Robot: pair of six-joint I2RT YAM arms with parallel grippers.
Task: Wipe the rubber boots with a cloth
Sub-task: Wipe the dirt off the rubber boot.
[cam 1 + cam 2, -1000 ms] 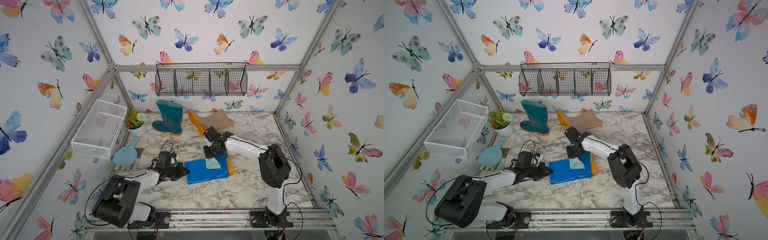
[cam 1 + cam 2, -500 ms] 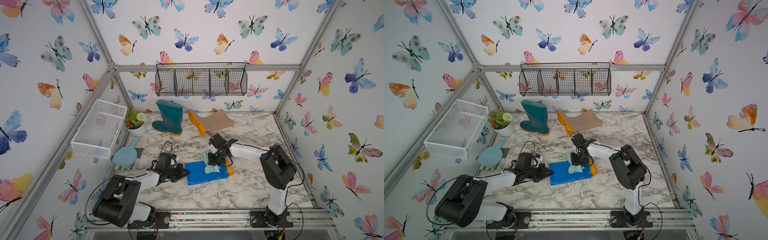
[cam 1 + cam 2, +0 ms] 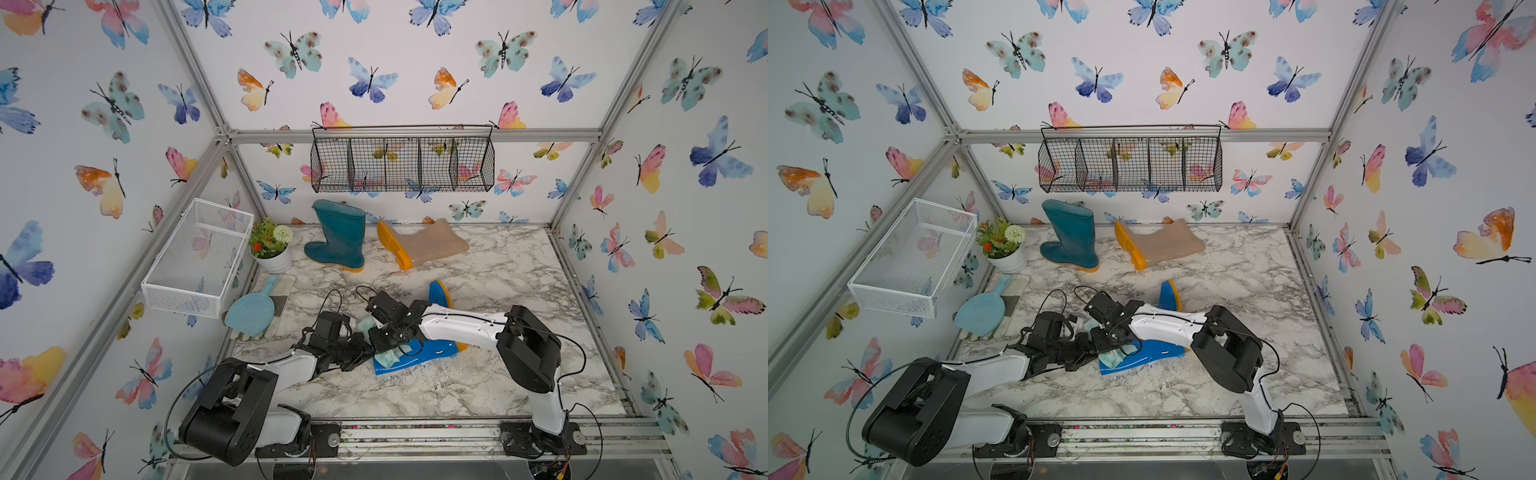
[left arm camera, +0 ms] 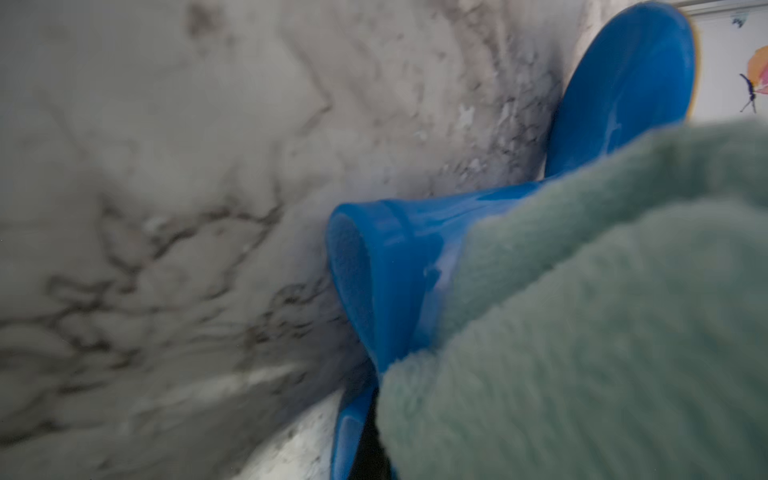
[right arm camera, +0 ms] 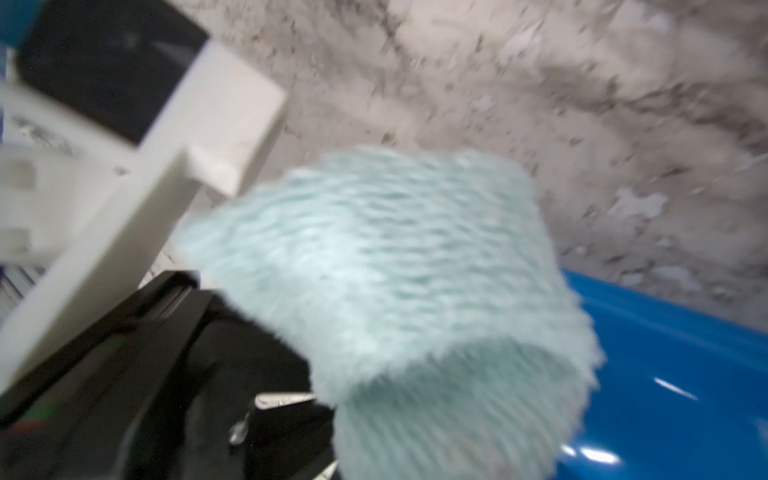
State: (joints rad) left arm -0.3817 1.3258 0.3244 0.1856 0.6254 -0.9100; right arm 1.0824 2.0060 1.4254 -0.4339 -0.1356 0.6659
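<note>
Lying on its side near the middle of the front edge of the marble surface point(image 3: 519, 282), the blue boot point(image 3: 434, 353) is seen with its open cuff turned toward the front left corner and its foot toward the back edge. The cloth point(image 3: 388, 358) is clamped as a folded wad in the closed jaws of the right gripper point(image 3: 390, 344) and is pressed onto the shaft just beside the cuff. The left gripper point(image 3: 362, 351) is shown with its jaws closed at the cuff rim; whether rubber is pinched between them cannot be told, though a blue strip at the near edge of the left wrist view hints at it. The teal boot point(image 3: 338, 237) is stood upright near the back left corner, and the beige boot point(image 3: 432, 247) is laid on its side along the back edge; both are well apart from the cloth.

The blue boot is judged light, hollow and glossy, so it is likely to be slid across the marble by each stroke unless it is braced. Its shaft wall is expected to cave under pressure; a firmer hold is offered by the thickened cuff band or the stiff sole. The cloth is judged limp and fuzzy, and is best gripped by a bunched fold so that a pad is left below the fingertips
</note>
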